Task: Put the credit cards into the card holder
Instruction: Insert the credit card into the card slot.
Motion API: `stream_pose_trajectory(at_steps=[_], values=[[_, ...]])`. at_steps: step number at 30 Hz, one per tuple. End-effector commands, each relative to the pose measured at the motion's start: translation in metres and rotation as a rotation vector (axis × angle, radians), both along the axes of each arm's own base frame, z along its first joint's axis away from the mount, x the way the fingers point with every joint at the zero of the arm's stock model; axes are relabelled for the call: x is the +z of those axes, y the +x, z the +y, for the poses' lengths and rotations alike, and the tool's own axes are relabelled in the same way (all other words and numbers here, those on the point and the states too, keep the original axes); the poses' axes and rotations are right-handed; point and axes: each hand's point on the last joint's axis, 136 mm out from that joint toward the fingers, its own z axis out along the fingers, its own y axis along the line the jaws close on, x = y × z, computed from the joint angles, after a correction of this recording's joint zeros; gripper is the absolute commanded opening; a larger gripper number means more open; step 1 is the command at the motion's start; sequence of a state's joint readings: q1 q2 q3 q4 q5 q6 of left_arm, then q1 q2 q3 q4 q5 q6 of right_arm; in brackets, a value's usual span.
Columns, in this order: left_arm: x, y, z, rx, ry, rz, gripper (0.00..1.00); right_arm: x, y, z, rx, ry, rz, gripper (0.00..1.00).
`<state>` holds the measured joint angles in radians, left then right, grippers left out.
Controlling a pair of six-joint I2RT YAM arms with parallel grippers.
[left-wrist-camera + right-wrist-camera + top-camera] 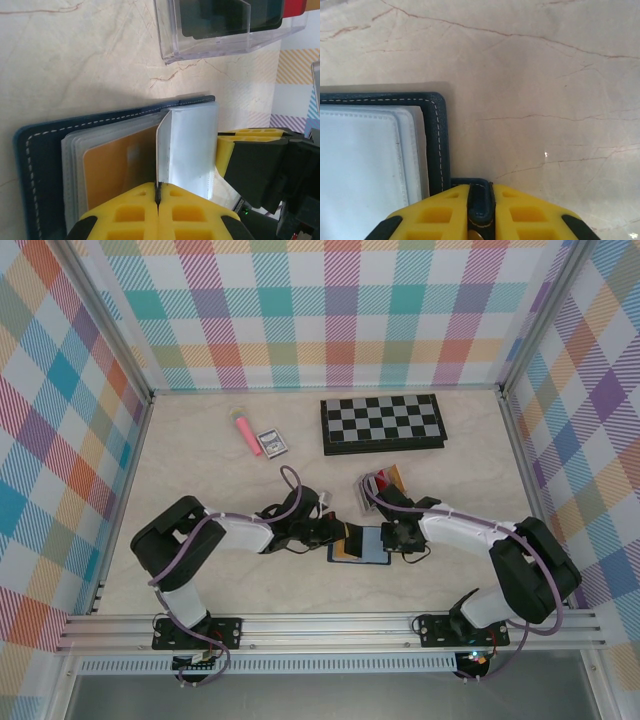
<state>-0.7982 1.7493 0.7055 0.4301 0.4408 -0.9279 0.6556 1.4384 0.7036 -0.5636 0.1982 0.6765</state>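
Surface (190,480) of pale, veined marble pattern, closed in along its left, far and right edges by panels (330,310) printed in pastel checks and framed by aluminium posts. A metal rail (330,625) runs along the near edge and carries both arm bases.

The card holder (360,548), navy with white stitching, lies open and flat on the surface toward the near edge, a little right of the middle, between the left arm (235,533) and the right arm (460,530). The left jaws are pressed together on the edge of one clear inner sleeve (187,145), which stands up from the stack. An orange credit card (117,165) sits inside the sleeve beneath it. The right jaws are clamped on the navy tab (481,200) that projects from the holder's edge.

Just beyond the card holder, toward the far edge, a clear plastic stand (225,37) holds more credit cards upright, one dark (220,17) and one red (294,6). A chessboard (383,423) lies flat along the far edge, right of the middle. A pink tube (243,435) and a small printed box (272,443) lie side by side near the far edge, left of the middle, well apart from the card holder.
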Motion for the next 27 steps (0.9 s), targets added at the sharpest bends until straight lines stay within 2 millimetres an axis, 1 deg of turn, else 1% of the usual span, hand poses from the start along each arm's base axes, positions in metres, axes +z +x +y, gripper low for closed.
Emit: stream_pose_trajectory(at_steps=[1, 9, 14, 20, 22, 25, 27], values=[[0.005, -0.005, -0.013, -0.024, -0.043, 0.0, 0.0, -0.003, -0.003, 0.007, -0.005, 0.049, 0.014, 0.16], [-0.006, -0.007, -0.008, -0.009, 0.008, 0.02, 0.0, -0.005, -0.005, 0.009, -0.007, 0.073, 0.023, 0.15], [-0.001, -0.015, -0.021, -0.07, -0.016, 0.027, 0.0, -0.005, -0.004, 0.016, -0.004, 0.1, 0.028, 0.14], [-0.006, -0.016, -0.022, -0.072, 0.025, 0.052, 0.0, -0.006, -0.004, 0.016, -0.008, 0.1, 0.03, 0.14], [-0.006, -0.015, -0.026, -0.079, 0.024, 0.05, 0.0, -0.005, -0.004, 0.017, -0.008, 0.11, 0.032, 0.14], [-0.007, -0.018, -0.034, -0.114, 0.034, 0.048, 0.0, -0.005, -0.005, 0.017, -0.014, 0.109, 0.032, 0.14], [-0.009, -0.021, -0.032, -0.13, 0.056, 0.049, 0.0, -0.004, -0.005, 0.015, -0.016, 0.099, 0.029, 0.13]])
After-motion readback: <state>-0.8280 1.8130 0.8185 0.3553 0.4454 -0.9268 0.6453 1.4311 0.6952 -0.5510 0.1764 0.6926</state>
